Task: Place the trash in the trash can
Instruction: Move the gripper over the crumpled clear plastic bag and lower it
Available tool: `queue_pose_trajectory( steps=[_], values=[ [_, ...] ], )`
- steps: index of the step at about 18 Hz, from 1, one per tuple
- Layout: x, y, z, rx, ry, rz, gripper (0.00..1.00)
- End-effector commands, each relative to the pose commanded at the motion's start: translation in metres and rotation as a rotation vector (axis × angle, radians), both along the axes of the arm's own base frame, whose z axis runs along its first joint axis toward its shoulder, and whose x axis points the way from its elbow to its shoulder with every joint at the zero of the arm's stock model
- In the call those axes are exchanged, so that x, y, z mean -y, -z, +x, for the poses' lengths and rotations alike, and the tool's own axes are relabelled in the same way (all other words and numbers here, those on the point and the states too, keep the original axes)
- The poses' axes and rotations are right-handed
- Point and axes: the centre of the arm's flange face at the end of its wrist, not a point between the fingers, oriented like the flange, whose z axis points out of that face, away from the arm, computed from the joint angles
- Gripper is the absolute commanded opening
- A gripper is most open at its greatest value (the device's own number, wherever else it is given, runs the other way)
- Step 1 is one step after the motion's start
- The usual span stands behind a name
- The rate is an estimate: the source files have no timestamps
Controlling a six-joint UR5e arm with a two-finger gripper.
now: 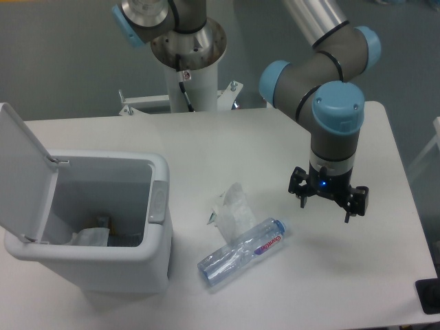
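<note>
- A dark thing [427, 295] pokes in at the near right edge of the table [344, 289]; what it is cannot be told.
- The bottle [242, 251] lies on its side on the table, crushed, blue cap pointing right and away, red-lettered label up.
- The bin [103, 227] stands at the near left, lid [24, 172] flipped up on its left side, grey latch tab on the right rim. Some light scraps lie at its bottom.
- The wrapper [230, 206] sits crumpled just behind the bottle, touching or nearly touching it, a little right of the bin.
- The hand [326, 198] hangs above the table to the right of both pieces, apart from them, fingers spread and holding nothing.
- The arm's base post [189, 75] rises at the far edge.
</note>
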Motion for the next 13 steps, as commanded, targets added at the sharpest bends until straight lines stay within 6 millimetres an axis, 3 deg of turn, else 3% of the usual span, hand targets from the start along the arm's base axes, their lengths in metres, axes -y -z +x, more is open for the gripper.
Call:
queue_pose_trajectory(
  steps=[6, 13],
  values=[
    [-0.001, 0.009, 0.007, 0.014, 0.007, -0.003, 1.0],
    [-0.019, 0.049, 0.062, 0.052, 0.051, -0.019, 1.0]
  ],
)
